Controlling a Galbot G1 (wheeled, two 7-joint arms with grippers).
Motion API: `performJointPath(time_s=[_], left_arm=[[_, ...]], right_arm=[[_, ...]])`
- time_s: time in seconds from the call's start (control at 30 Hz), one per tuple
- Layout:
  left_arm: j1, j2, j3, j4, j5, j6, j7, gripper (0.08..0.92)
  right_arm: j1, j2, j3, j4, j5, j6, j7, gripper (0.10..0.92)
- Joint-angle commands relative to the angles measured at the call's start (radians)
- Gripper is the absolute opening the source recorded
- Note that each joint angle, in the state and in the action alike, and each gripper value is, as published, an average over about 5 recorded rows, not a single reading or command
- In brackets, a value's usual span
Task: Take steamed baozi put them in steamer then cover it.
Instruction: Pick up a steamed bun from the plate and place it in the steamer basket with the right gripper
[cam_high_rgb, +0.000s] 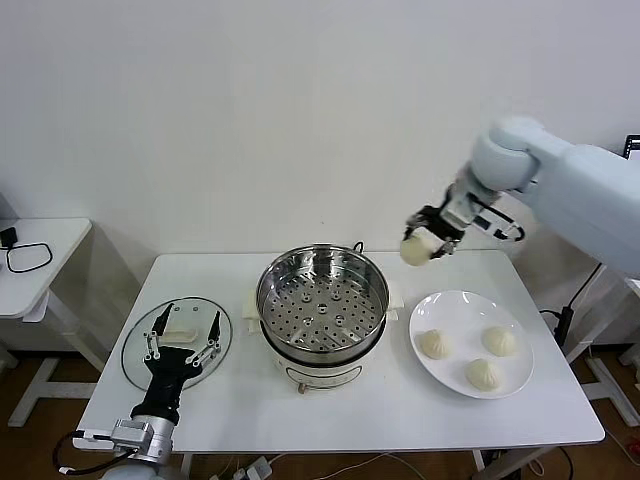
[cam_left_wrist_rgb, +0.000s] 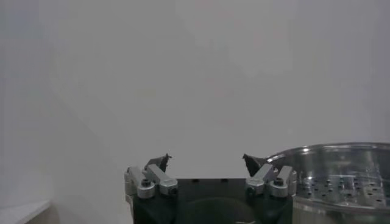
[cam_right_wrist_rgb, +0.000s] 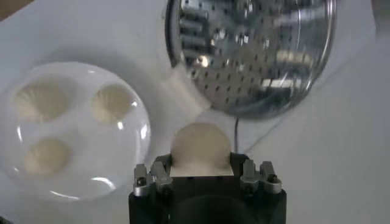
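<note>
My right gripper (cam_high_rgb: 424, 243) hangs in the air above the table's back right, shut on one cream-white baozi (cam_high_rgb: 414, 251), which shows between the fingers in the right wrist view (cam_right_wrist_rgb: 201, 146). Three more baozi (cam_high_rgb: 434, 344) (cam_high_rgb: 499, 340) (cam_high_rgb: 484, 374) lie on the white plate (cam_high_rgb: 455, 305). The shiny steel steamer (cam_high_rgb: 322, 300) with its perforated tray stands empty at the table's middle, left of and below the held bun. My left gripper (cam_high_rgb: 182, 332) rests open at the front left, over the glass lid (cam_high_rgb: 135, 350).
The glass lid lies flat on the table left of the steamer, with a pale knob (cam_high_rgb: 179, 336) at its middle. A small side table (cam_high_rgb: 45, 250) with a black cable stands at the far left. A wall runs behind the table.
</note>
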Motion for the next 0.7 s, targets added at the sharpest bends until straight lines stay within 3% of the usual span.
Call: performJointPath(time_s=[0.03,0.3,0.7], left_arm=[[0.000,0.002,-0.034,0.002,-0.007,0.004,0.003,0.823],[0.001,0.019,-0.094,0.019,-0.036,0.012,0.018,0.823],[0.001,0.022,-0.124,0.033,-0.052,0.012,0.030,0.823]], right_arm=[[0.123,0.200,-0.122,-0.006,0.007,0.141,0.010,0.662],[-0.033,0.376,-0.073,-0.231,-0.102,0.242,0.056,0.662],[-0.217,0.479,-0.003,-0.487,-0.246,0.320,0.116,0.662]])
